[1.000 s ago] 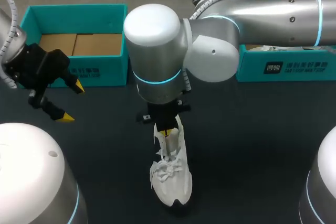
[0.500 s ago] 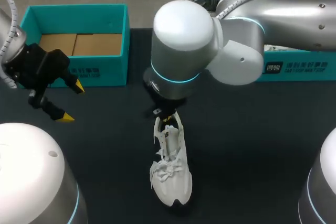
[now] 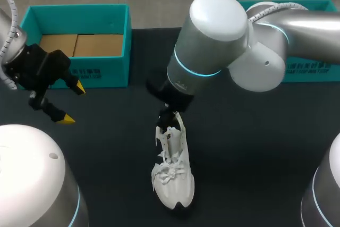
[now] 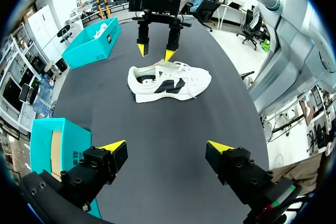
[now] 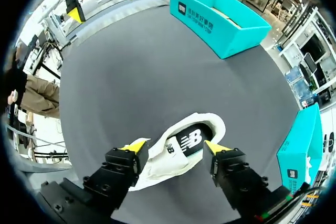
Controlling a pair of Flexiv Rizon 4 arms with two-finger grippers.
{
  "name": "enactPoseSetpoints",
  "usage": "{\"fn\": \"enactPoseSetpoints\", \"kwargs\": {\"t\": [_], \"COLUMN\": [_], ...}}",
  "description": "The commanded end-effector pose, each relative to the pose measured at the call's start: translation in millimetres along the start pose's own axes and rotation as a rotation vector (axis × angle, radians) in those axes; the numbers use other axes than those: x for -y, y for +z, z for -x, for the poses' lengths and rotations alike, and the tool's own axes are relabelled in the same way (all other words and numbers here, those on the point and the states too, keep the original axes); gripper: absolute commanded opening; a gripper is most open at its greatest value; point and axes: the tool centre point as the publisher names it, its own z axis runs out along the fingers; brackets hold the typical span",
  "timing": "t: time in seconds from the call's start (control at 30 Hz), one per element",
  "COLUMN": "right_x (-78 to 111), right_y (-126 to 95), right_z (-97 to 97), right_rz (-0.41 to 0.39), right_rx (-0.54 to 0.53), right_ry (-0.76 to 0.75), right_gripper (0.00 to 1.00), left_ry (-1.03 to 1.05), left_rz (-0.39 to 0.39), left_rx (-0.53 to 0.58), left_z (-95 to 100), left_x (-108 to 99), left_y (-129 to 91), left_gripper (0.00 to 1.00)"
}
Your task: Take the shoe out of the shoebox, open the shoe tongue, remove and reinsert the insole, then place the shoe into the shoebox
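A white shoe with a dark side mark lies on the black table, its toe toward me and its laces loose. My right gripper hangs over the heel opening, open. In the right wrist view the dark insole lies inside the shoe, just under my right gripper. One fingertip is at the heel edge. My left gripper stands open and empty at the left, well apart from the shoe. The left wrist view shows my left gripper and, beyond the shoe, the right gripper.
An open teal shoebox with a cardboard floor stands at the back left, right behind my left gripper. A second teal box sits at the back right, partly behind my right arm. Bare table stretches to either side of the shoe.
My right arm has swung to the right and its gripper has risen slightly from the shoe's heel opening and opened. The shoe and the left arm have not moved.
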Motion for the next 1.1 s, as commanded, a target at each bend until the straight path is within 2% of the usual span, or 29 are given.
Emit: {"fn": "enactPoseSetpoints", "kwargs": {"t": [0.03,0.07,0.27,0.3,0.43,0.77,1.07,1.1], "right_x": [3.3,2.8,-0.7,-1.8,-7.3,-20.3,-17.8,-17.0], "right_y": [0,-1,-5,-6,-4,23,45,48], "right_z": [7.0,9.7,23.6,26.0,37.0,45.5,51.1,51.5], "right_rz": [-0.036,-0.104,-0.206,-0.193,-0.222,-0.274,-0.293,-0.276], "right_rx": [-0.07,-0.076,-0.045,-0.032,-0.021,-0.021,-0.017,-0.014], "right_ry": [-0.037,-0.065,-0.2,-0.219,-0.297,-0.392,-0.393,-0.387], "right_gripper": [1.0,1.0,1.0,1.0,1.0,1.0,1.0,1.0], "left_ry": [0.0,0.0,0.0,0.0,0.0,0.0,0.0,0.0], "left_rz": [0.003,0.003,0.003,0.003,0.003,0.003,0.003,0.003], "left_rx": [0.0,0.0,0.0,0.0,0.0,0.0,0.0,0.0], "left_z": [-0.1,-0.1,-0.1,-0.1,-0.1,-0.1,-0.1,-0.1], "left_x": [0,0,0,0,0,0,0,0], "left_y": [0,0,0,0,0,0,0,0], "left_gripper": [1.0,1.0,1.0,1.0,1.0,1.0,1.0,1.0]}}
